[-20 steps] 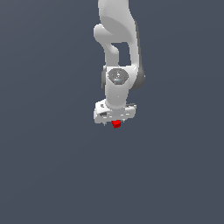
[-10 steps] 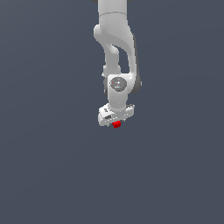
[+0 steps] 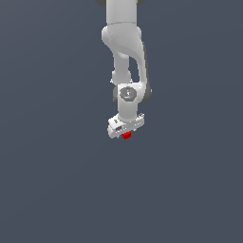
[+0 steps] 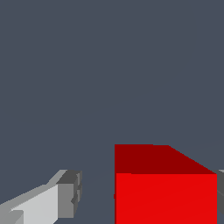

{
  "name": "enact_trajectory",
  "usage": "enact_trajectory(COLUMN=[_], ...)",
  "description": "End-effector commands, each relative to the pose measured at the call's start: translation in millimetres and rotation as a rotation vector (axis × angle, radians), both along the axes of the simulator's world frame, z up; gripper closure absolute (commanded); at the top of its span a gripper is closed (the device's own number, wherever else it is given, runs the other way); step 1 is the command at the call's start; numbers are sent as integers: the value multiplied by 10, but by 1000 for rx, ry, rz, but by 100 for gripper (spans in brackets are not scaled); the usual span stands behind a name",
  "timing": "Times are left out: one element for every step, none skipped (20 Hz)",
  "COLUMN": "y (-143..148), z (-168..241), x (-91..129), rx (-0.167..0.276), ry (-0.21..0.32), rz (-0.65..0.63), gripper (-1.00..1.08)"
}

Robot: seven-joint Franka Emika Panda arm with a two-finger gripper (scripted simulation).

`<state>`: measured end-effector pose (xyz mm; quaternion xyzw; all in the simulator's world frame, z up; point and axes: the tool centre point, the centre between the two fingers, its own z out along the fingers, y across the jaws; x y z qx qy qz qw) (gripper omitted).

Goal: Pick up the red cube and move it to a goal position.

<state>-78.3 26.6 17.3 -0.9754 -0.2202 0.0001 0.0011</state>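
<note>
Cube first: the red cube (image 3: 126, 135) sits tucked just under the white gripper (image 3: 125, 133), showing only as a small red patch below the hand in the exterior view. In the wrist view the red cube (image 4: 165, 192) fills the space next to one grey-tipped finger (image 4: 69, 194); a clear gap of grey floor separates that finger from the cube's near face, while the other finger barely shows at the frame edge, right against the cube. So the fingers are spread around the cube, with at least one side not yet touching.

Compared with a second ago, the arm (image 3: 124, 57) has moved down toward the cube and the wrist has turned, while the cube keeps its place under the hand. Over the last half second the pose hardly differs.

That suggests the approach is finished and the grasp is the step in hand. Nothing marks the goal position in either view, so the remaining travel cannot be judged.
</note>
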Motion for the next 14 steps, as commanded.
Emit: enact_trajectory(y=[-2, -4, -6, -8, -8, -8, -8, -8, -8, -8, -8, -8, -8, -8], z=[1, 11, 20, 26, 28, 28, 28, 28, 28, 28, 28, 28, 28, 28], x=[5, 12, 19, 22, 24, 24, 24, 24, 24, 24, 24, 24, 24, 24], rx=[0, -1, -2, -2, -2, -2, -2, -2, -2, -2, -2, -2, -2, -2], ry=[-1, -1, -1, -1, -1, -1, -1, -1, -1, -1, -1, -1, -1, -1], rz=[0, -2, -5, -7, -7, -7, -7, -7, -7, -7, -7, -7, -7, -7], gripper=[-92, -92, -92, -92, -92, 108, 108, 108, 108, 108, 108, 108, 108, 108])
